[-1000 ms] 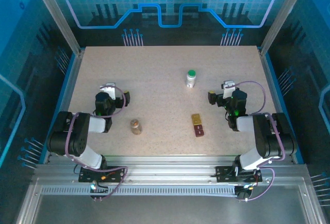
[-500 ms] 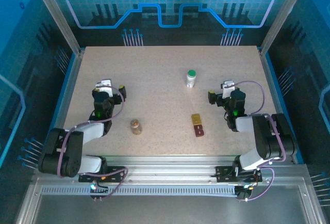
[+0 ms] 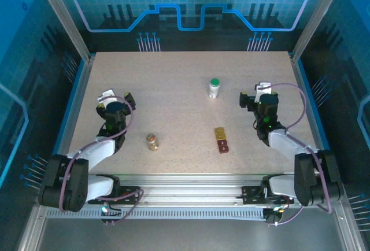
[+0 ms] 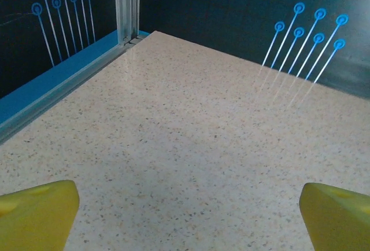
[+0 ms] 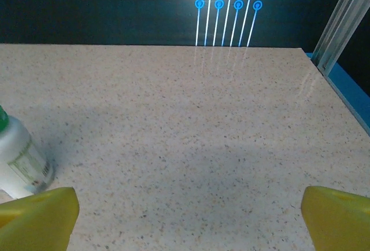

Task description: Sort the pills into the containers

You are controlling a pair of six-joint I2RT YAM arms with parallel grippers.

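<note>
Left hand (image 3: 115, 100) – spread wide, empty | right hand (image 3: 258, 98) – spread wide, empty

A speckled beige table (image 3: 173, 77) fills the enclosure. The far wall (image 3: 115, 2) is a dark panel traced with glowing blue circuit lines, and similar panels close the left and right sides. Aluminium posts (image 3: 60, 14) slant up at the far corners. A blue strip (image 4: 52, 86) edges the table's left side, and a ribbed metal rail (image 3: 185, 183) runs along its near edge. The light is cool and bluish.
</note>
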